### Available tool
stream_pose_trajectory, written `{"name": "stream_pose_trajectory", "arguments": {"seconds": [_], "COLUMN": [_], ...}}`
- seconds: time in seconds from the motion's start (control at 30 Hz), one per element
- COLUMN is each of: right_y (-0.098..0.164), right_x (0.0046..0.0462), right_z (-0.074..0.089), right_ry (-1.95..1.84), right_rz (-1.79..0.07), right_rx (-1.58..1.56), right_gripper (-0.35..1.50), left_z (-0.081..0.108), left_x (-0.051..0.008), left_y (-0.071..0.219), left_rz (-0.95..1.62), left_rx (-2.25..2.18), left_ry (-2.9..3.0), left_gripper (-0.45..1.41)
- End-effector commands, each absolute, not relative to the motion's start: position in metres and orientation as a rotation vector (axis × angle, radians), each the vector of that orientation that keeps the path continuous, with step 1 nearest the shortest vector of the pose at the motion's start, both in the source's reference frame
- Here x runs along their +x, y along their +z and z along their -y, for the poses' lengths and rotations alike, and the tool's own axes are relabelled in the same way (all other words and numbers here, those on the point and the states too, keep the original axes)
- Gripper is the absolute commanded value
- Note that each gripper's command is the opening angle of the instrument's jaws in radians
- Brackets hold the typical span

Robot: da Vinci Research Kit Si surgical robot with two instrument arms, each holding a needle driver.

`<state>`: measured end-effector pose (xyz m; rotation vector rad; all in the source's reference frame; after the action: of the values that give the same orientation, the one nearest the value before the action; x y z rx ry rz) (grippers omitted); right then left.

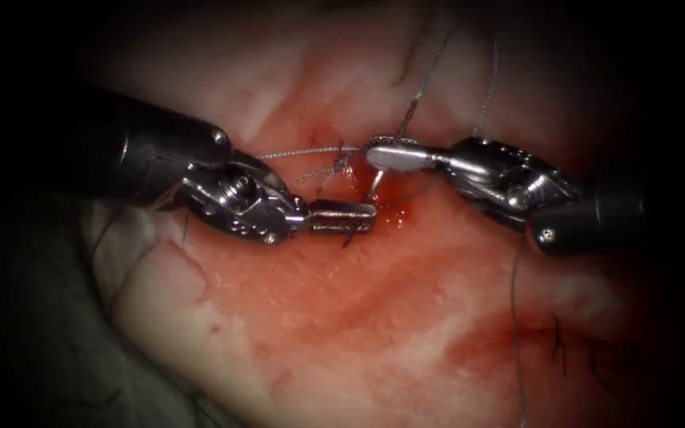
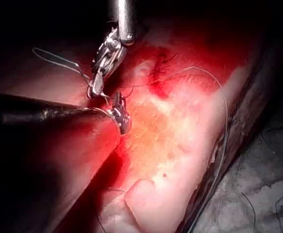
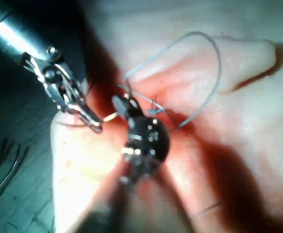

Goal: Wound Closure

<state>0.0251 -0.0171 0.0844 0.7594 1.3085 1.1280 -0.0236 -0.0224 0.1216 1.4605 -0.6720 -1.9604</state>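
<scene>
The short curved needle stands at the cut on the tissue, its lower end at the surface. My right tool comes in from the right with its jaws shut on the needle's upper part. My left tool lies level from the left, jaws shut at the needle's lower end. The needle bridges the left tool and the right tool. In the left wrist view, the needle runs between the right tool and the left tool. Thread runs leftward from the right jaws.
An earlier stitch with cut ends sits just left of the needle. Red fluid wets the tissue around the cut. More thread climbs away and a strand trails down on the right. Grey cloth surrounds the tissue; loose bits of thread lie there.
</scene>
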Motion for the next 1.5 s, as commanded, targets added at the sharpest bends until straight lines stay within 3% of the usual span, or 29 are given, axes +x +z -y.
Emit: {"name": "stream_pose_trajectory", "arguments": {"seconds": [0.03,0.07,0.2,0.27,0.4,0.5,0.67,0.7,0.73,1.03,1.3,1.4,1.5], "right_y": [0.085,0.084,0.084,0.084,0.084,0.083,0.083,0.083,0.083,0.083,0.083,0.083,0.083], "right_x": [0.0257,0.0256,0.0248,0.0242,0.0224,0.0214,0.0209,0.0209,0.0209,0.0211,0.0218,0.022,0.0222], "right_z": [0.018,0.018,0.017,0.017,0.017,0.016,0.017,0.017,0.017,0.017,0.017,0.018,0.018], "right_ry": [1.129,1.132,1.045,1.007,0.961,0.938,0.874,0.856,0.844,0.745,0.708,0.703,0.694], "right_rz": [-1.324,-1.33,-1.356,-1.366,-1.375,-1.371,-1.363,-1.354,-1.348,-1.316,-1.303,-1.303,-1.3], "right_rx": [0.764,0.763,0.7,0.648,0.555,0.491,0.401,0.381,0.364,0.252,0.213,0.208,0.199], "right_gripper": [-0.35,-0.35,-0.35,-0.35,-0.35,-0.35,-0.35,-0.35,-0.35,-0.35,-0.35,-0.35,-0.35], "left_z": [0.023,0.023,0.022,0.022,0.022,0.022,0.022,0.023,0.023,0.023,0.022,0.021,0.02], "left_x": [-0.0243,-0.0245,-0.0245,-0.0243,-0.0235,-0.0227,-0.0215,-0.0213,-0.0213,-0.0222,-0.0266,-0.0265,-0.0258], "left_y": [0.122,0.122,0.12,0.119,0.119,0.119,0.122,0.123,0.123,0.129,0.133,0.134,0.135], "left_rz": [0.645,0.597,0.342,0.271,0.013,-0.186,-0.456,-0.497,-0.52,-0.652,-0.711,-0.734,-0.721], "left_rx": [1.461,1.491,1.72,1.775,1.916,1.915,1.803,1.779,1.77,1.51,1.445,1.405,1.308], "left_ry": [-1.979,-2.026,-2.282,-2.338,-2.484,-2.583,-2.76,-2.809,-2.828,-2.982,-3.02,-3.034,-3.06], "left_gripper": [-0.45,0.57,1.18,1.21,0.88,0.05,-0.21,-0.4,-0.45,-0.43,-0.42,-0.27,-0.3]}}
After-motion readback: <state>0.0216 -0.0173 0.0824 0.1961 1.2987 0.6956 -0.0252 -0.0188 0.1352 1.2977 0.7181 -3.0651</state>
